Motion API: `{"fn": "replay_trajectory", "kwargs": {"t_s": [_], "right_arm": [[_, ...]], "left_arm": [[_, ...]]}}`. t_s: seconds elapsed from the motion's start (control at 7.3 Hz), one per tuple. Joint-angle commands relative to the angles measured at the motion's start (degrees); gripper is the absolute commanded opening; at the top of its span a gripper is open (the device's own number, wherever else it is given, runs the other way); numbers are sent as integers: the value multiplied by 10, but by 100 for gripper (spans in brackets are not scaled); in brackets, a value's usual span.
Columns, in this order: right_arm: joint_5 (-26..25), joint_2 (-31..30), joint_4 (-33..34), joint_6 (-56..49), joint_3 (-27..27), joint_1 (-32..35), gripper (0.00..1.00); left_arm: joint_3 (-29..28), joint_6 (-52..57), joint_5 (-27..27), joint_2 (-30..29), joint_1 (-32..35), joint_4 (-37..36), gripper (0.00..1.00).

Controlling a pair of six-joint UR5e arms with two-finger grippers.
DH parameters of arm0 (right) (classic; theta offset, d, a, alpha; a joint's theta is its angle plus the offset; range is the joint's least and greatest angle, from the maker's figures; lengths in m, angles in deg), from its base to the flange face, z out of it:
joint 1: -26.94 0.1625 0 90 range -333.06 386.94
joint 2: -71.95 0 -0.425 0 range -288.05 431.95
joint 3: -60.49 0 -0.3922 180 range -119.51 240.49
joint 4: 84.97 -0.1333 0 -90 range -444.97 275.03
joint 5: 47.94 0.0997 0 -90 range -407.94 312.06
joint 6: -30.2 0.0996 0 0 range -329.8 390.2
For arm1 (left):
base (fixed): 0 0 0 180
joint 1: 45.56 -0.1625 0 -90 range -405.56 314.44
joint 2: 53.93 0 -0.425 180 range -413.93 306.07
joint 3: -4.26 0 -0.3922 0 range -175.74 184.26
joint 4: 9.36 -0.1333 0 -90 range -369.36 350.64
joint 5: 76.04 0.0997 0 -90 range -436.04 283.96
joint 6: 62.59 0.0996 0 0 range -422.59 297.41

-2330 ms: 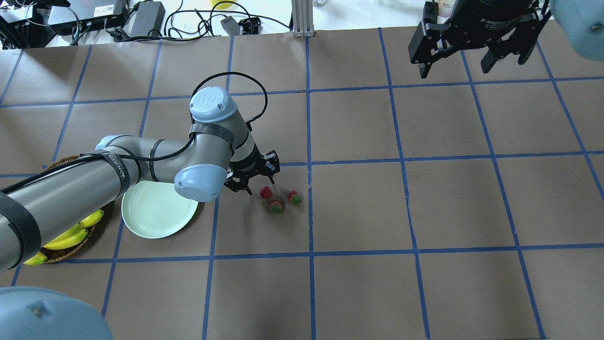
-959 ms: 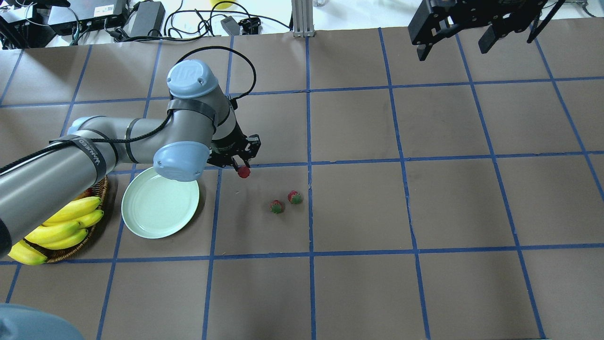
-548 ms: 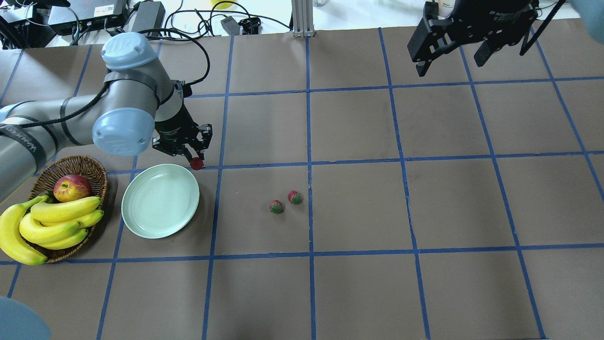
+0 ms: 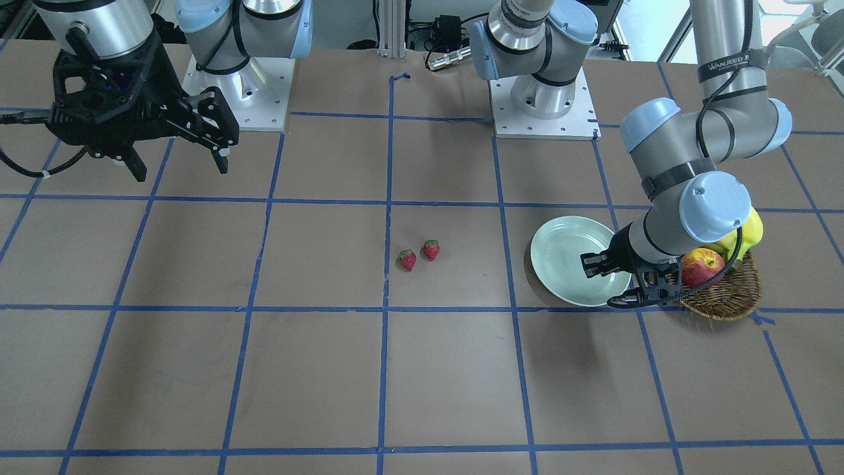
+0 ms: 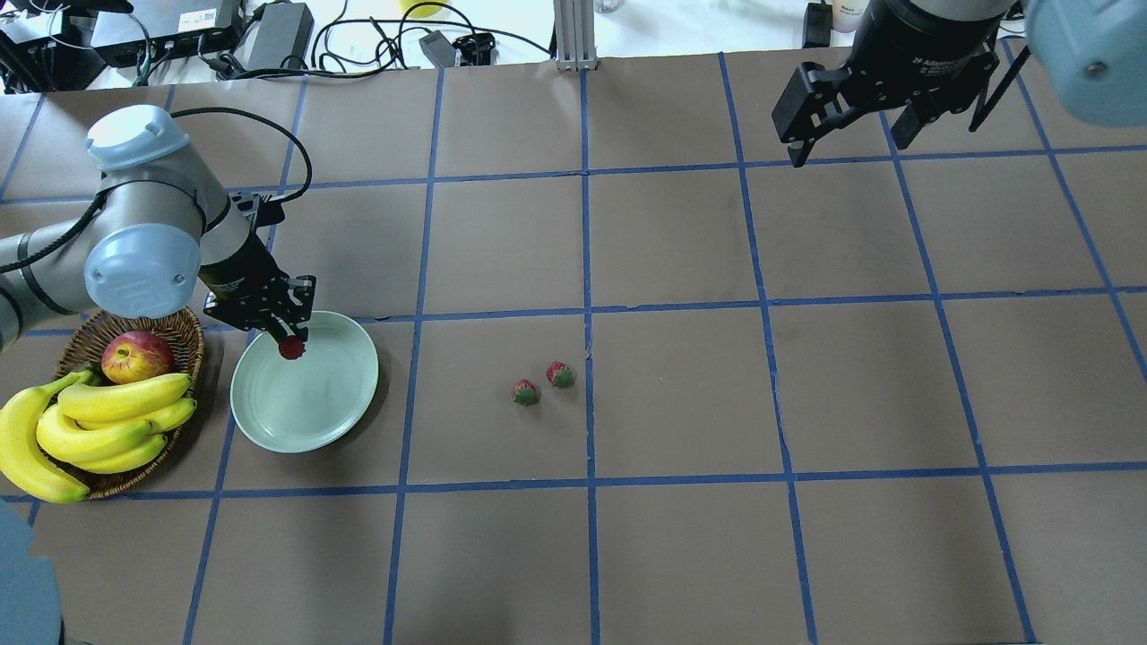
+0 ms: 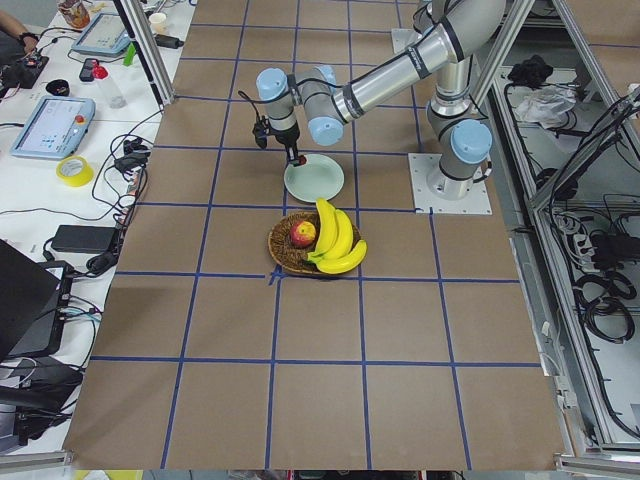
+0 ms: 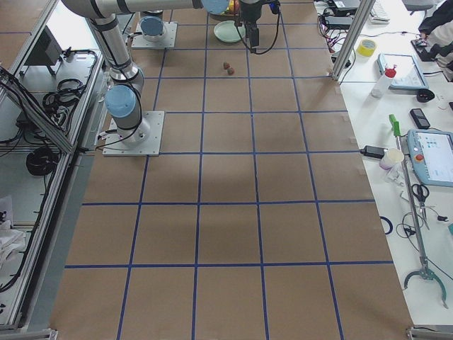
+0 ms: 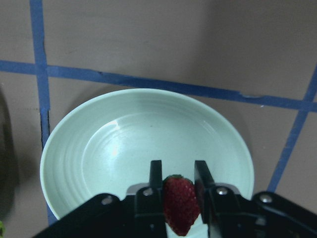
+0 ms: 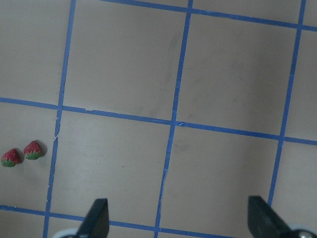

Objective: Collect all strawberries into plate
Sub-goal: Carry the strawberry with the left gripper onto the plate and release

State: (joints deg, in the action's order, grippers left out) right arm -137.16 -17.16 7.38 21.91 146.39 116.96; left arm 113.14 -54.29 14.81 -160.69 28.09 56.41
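My left gripper (image 5: pixel 288 341) is shut on one strawberry (image 5: pixel 289 348) and holds it over the far part of the pale mint-green plate (image 5: pixel 309 408). In the left wrist view the fingers (image 8: pixel 156 179) pinch the red berry (image 8: pixel 180 206) above the plate (image 8: pixel 114 144). Two more strawberries (image 5: pixel 525 391) (image 5: pixel 561 374) lie side by side on the brown table, to the right of the plate; they also show in the right wrist view (image 9: pixel 11 157) (image 9: pixel 33 149). My right gripper (image 5: pixel 847 143) is open and empty, high above the far right of the table.
A wicker basket (image 5: pixel 184 331) with an apple (image 5: pixel 136 356) and bananas (image 5: pixel 107 421) stands right beside the plate on its left. Cables and power bricks (image 5: pixel 278 31) lie beyond the far table edge. Blue tape lines grid the brown table.
My left gripper has closed on one strawberry, lifted it and carried it left to above the plate. The other two strawberries have not moved. The right gripper shifted slightly.
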Motion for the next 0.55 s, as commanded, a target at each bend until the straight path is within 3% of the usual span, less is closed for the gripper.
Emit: {"fn": "replay_trajectory", "kwargs": {"t_s": [0.0,0.14,0.27,0.41], "right_arm": [[-13,0,-2,0,1,-9,100],[-20,0,-2,0,1,-9,100],[-20,-1,-2,0,1,-10,100],[-20,-1,-1,0,1,-9,100]], "left_arm": [[7,12,0,-13,-11,-1,0],[9,12,1,-15,-12,-1,0],[9,11,1,-17,-12,0,14],[9,12,1,-17,-12,0,99]]}}
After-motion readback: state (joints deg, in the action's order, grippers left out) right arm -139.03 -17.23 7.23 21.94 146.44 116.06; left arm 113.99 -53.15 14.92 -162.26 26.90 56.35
